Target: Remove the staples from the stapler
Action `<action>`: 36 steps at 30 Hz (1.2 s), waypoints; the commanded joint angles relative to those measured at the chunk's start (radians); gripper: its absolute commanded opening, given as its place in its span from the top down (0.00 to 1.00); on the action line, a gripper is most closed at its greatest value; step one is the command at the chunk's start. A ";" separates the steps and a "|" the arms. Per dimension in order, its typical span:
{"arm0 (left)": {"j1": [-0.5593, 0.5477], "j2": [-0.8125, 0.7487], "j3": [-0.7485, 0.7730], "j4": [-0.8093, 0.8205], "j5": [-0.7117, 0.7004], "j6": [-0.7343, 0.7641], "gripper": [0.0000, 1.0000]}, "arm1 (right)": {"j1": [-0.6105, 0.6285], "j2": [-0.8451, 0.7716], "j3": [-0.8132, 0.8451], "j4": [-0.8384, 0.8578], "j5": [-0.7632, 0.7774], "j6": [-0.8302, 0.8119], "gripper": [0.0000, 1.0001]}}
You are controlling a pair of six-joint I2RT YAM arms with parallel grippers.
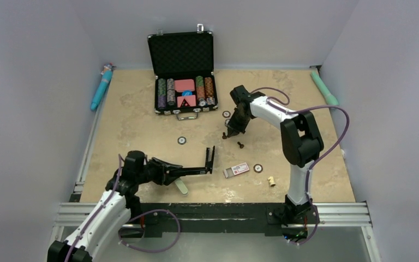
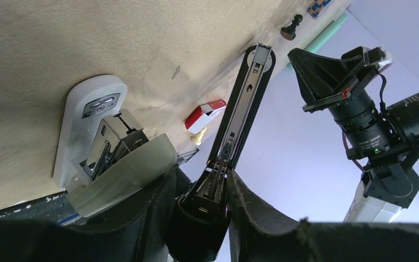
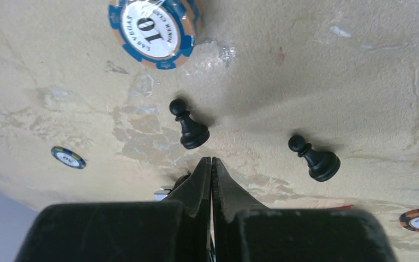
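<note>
My left gripper (image 1: 177, 172) is shut on the front end of the slim black stapler (image 1: 196, 170) and holds it just above the table. The stapler is hinged open: one arm points toward the table's middle and the other stands up at its far end (image 1: 210, 157). In the left wrist view the stapler (image 2: 240, 109) runs out from between my fingers (image 2: 251, 207), its metal rail exposed. I cannot make out any staples. My right gripper (image 1: 230, 131) is shut and empty over the table, and in the right wrist view (image 3: 211, 161) it sits beside a black pawn (image 3: 190, 131).
A white stapler-like tool (image 1: 181, 187) lies under my left gripper. A red-and-white box (image 1: 236, 170), poker chips (image 1: 181, 140), a second black pawn (image 3: 316, 158) and a light pawn (image 1: 271, 180) lie about. An open chip case (image 1: 183, 71) stands at the back.
</note>
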 commanded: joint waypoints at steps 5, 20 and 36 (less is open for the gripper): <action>0.003 0.105 -0.063 -0.009 -0.020 -0.118 1.00 | 0.009 -0.032 0.083 0.005 -0.003 -0.119 1.00; 0.140 0.272 -0.001 -0.161 -0.004 -0.148 1.00 | 0.058 -0.252 -0.113 0.133 -0.290 -0.337 0.61; 0.261 0.479 0.221 -0.570 -0.119 0.070 1.00 | 0.110 -0.243 -0.214 0.259 -0.379 -0.243 0.33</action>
